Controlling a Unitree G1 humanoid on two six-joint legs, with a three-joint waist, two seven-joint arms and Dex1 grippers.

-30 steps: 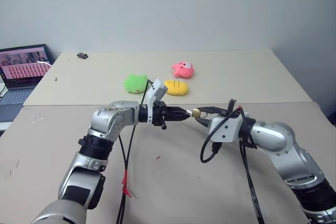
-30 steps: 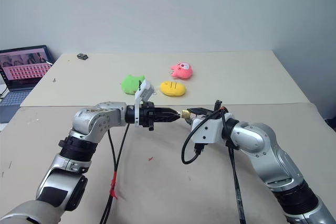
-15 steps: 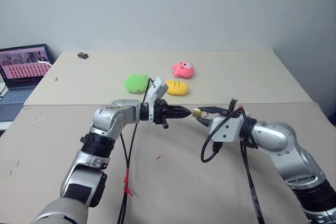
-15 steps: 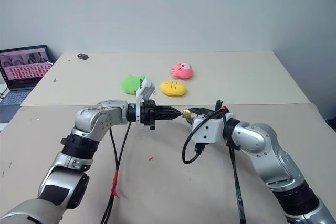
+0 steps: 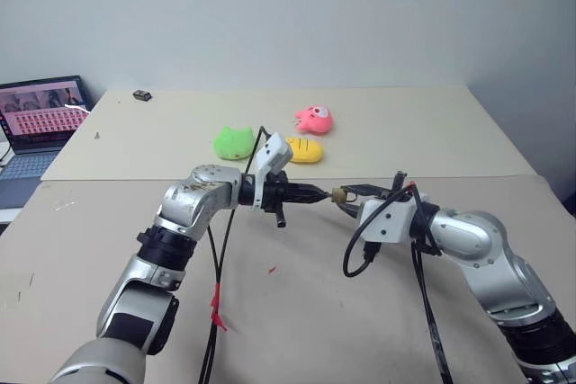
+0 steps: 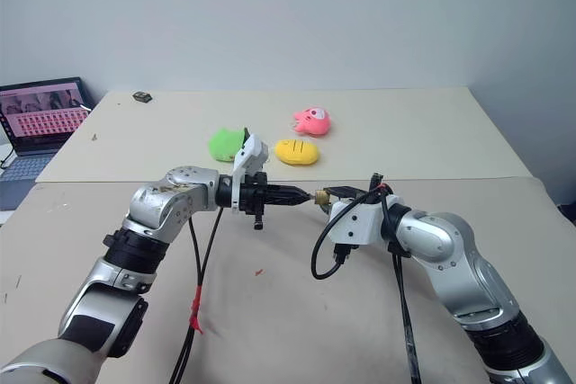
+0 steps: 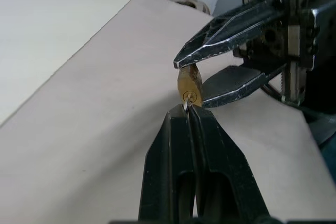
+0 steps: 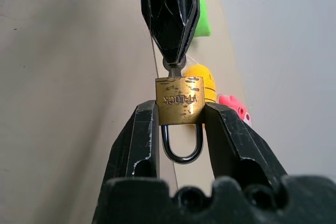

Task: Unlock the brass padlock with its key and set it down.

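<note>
Beige tabletop [image 5: 297,312] lies well below the brass padlock [image 5: 338,193], which hangs in mid-air between the two arms. On the padlock's left, the left gripper [image 5: 317,193] is pinched fully closed on the key [image 7: 187,105], seated in the keyhole in line with the lock's long axis. On its right, the right gripper [image 8: 181,124] clamps the body's flanks, its shackle [image 8: 181,145] pointing back between those fingers, apparently not yet released.

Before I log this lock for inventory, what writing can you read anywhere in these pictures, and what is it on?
"YF-LOCK": stamped on the brass padlock, seen upside down in the right wrist view; the first letters are worn, so that reading is uncertain.
Laptop screen: rows of tiny marks, too small to read.
No other writing can be made out.
</note>
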